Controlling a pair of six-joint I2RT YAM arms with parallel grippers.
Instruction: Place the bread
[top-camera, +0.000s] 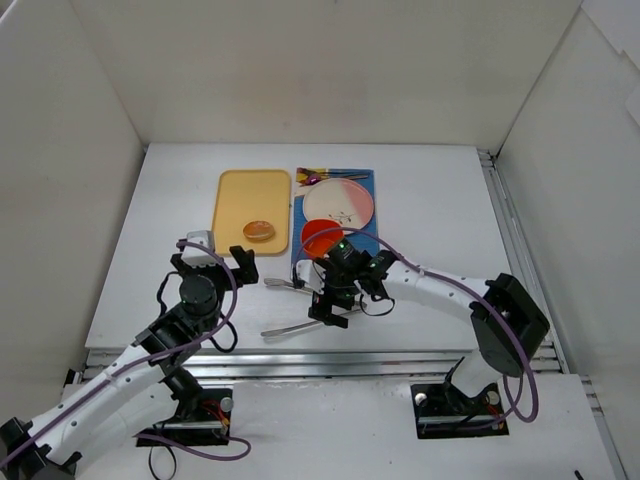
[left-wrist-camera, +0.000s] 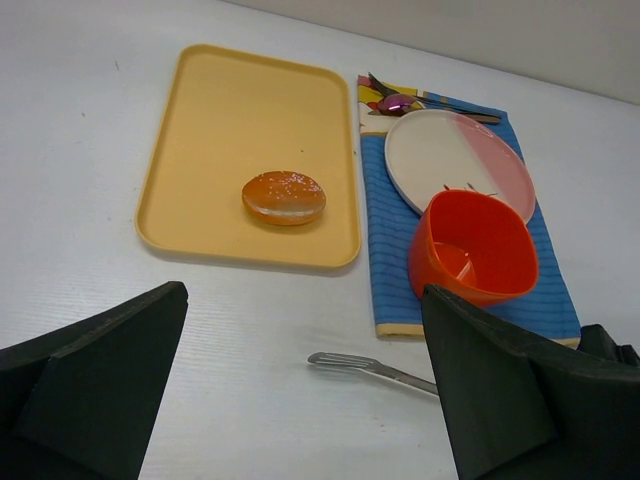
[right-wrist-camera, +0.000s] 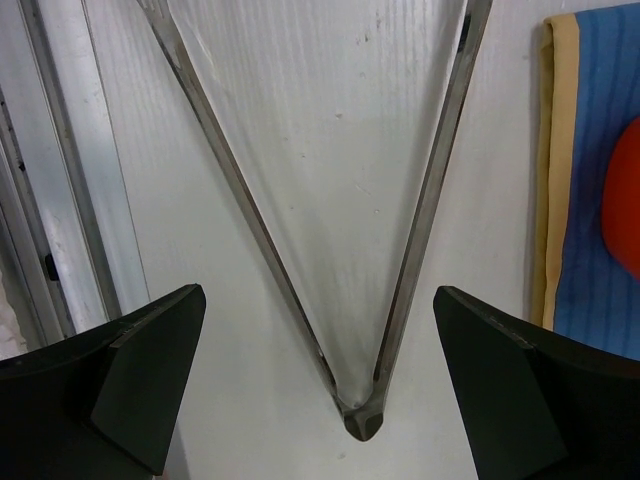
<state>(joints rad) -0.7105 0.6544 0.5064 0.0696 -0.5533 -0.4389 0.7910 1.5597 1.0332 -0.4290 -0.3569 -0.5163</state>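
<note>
From above, the bread (top-camera: 259, 230) lies inside the yellow tray's (top-camera: 225, 200) near edge, while the left wrist view shows the left gripper (left-wrist-camera: 300, 400) wide apart and empty just short of that edge, and the right wrist view shows the right gripper (right-wrist-camera: 320, 390) spread wide, empty, straddling the tongs (right-wrist-camera: 362, 415).
</note>
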